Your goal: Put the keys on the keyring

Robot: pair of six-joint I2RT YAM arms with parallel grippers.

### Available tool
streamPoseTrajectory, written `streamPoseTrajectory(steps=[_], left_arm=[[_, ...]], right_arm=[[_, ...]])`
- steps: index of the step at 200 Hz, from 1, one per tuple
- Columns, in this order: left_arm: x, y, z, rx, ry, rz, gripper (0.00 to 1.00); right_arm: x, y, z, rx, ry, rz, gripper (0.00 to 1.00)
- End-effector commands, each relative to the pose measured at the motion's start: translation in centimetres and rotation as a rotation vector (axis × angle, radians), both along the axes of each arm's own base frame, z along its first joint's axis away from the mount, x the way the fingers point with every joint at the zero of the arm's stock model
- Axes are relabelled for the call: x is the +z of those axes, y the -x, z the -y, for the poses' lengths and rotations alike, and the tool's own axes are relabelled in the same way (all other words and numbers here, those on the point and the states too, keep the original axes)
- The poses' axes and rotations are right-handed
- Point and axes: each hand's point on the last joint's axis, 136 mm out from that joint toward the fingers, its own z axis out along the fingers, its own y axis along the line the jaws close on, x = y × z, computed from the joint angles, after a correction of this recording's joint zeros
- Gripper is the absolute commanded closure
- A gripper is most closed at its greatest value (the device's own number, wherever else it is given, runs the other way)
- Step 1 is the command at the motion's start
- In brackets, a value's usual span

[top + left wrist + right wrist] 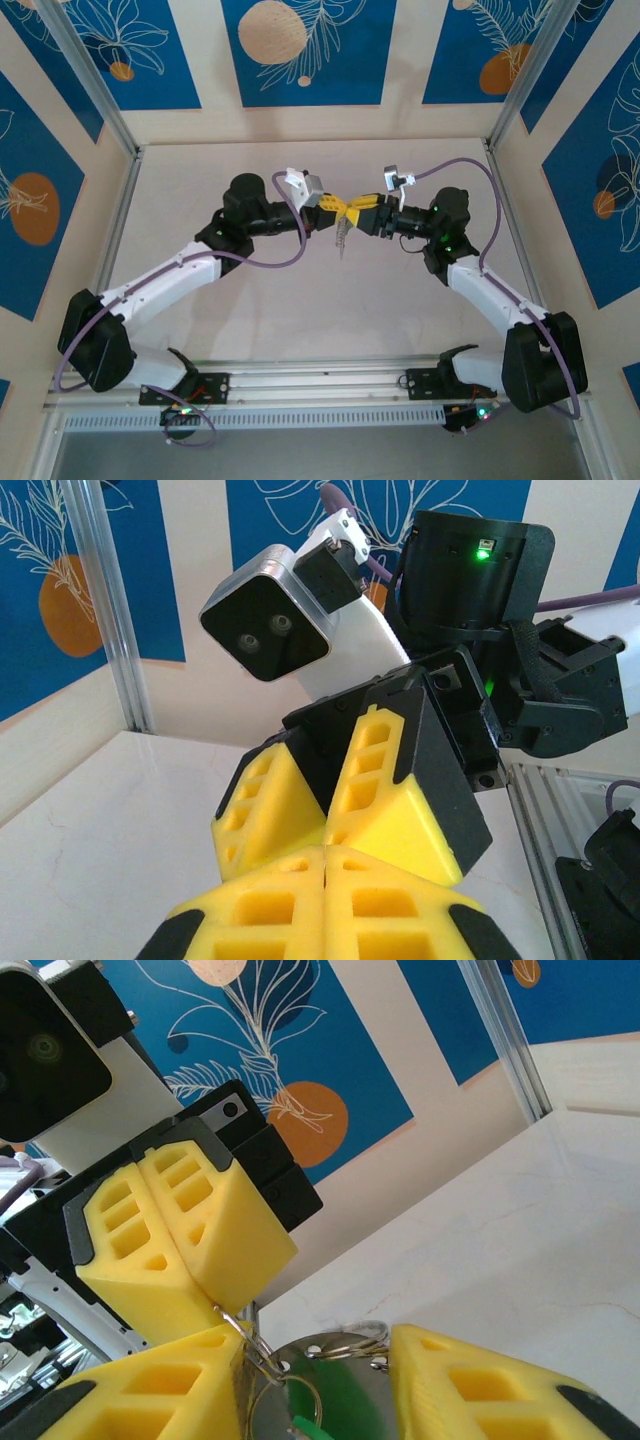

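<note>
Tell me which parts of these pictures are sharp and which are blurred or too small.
Right wrist view: the keys, close to the lens, look soft, while the left claw is sharp. Top view: light is even, but the keyring is too small for detail. Left wrist view: sharp, without glare.

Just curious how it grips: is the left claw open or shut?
Shut: the left gripper presses its yellow fingers together, pinching the keyring.
</note>
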Motion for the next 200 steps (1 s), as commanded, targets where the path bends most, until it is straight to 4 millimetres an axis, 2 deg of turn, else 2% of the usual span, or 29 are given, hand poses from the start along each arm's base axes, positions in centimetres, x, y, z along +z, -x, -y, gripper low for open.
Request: streamPoseTrajectory(steps=[1,20,49,115,145,159,185,200], left_arm=[[2.8,0.8,0.5,-0.043,0.063,0.055,1.0],[2.8,0.7,0.5,-0.043,0.064,0.053,1.0],[2.9,0.7,0.5,-0.042,0.066,0.051,1.0],[3.5,-0.5,-0.4,0.056,0.072,0.044,1.0],[3.5,-1.1,-1.1,0.114,0.057,0.031,0.79],[3.3,-1.6,-1.6,0.15,0.04,0.015,0.64],[3.0,-2.0,-2.3,0.192,0.002,0.014,0.46],[2.7,-2.3,-2.8,0.206,-0.028,0.02,0.4]], right_arm=[[1.8,0.1,-0.3,0.011,-0.02,0.067,0.65],[1.9,0.1,-0.4,0.016,-0.02,0.07,0.76],[1.8,0.2,-0.4,0.021,-0.017,0.068,1.0],[0.8,0.0,0.0,-0.007,0.035,0.028,1.0],[-0.2,-0.7,1.0,-0.044,0.079,-0.007,1.0],[-0.6,-0.9,1.3,-0.054,0.103,-0.023,1.0],[-1.1,-1.3,1.9,-0.062,0.131,-0.036,1.0],[-1.1,-1.6,2.0,-0.059,0.148,-0.037,1.0]])
